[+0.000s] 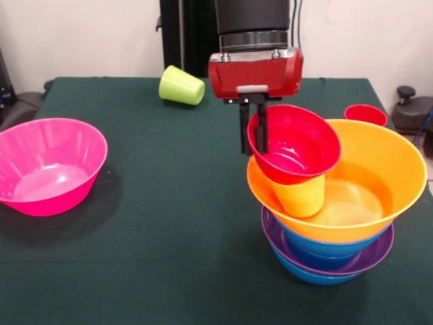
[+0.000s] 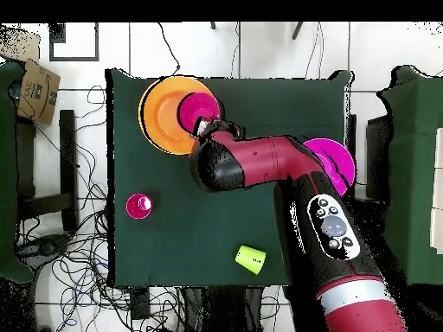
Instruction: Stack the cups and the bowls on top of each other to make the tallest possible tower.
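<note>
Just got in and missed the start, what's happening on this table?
The arm's gripper has its jaws closed on the rim of a small red bowl, which sits tilted on a yellow cup inside the orange bowl. That bowl tops a stack of blue and purple bowls. A pink bowl, a tipped lime green cup and a red cup wait on the table.

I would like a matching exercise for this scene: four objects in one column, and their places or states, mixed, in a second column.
Things:
1. lime green cup
2. large pink bowl
3. yellow cup
4. small red bowl

Places or states:
A. inside the orange bowl
B. lying on its side on the table
C. tilted on the yellow cup, its rim between the gripper jaws
D. alone, apart from the tower

Pairs: 1-B, 2-D, 3-A, 4-C
</note>
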Controlling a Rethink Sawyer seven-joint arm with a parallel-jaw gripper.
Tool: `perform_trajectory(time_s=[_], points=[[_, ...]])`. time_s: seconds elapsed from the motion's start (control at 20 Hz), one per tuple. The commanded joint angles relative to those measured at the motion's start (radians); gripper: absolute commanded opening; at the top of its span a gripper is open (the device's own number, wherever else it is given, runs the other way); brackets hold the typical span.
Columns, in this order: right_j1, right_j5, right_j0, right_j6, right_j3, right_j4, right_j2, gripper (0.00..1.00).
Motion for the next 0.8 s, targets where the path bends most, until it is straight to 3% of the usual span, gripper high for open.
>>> perform_trajectory(time_s=[0.05,0.45,0.8], points=[[0.018,0.000,-0.014,-0.098,0.076,-0.087,0.044,0.00],[-0.001,0.009,-0.014,-0.089,0.102,-0.073,0.066,0.00],[0.003,-0.019,0.036,-0.030,0.108,-0.063,0.042,0.00]])
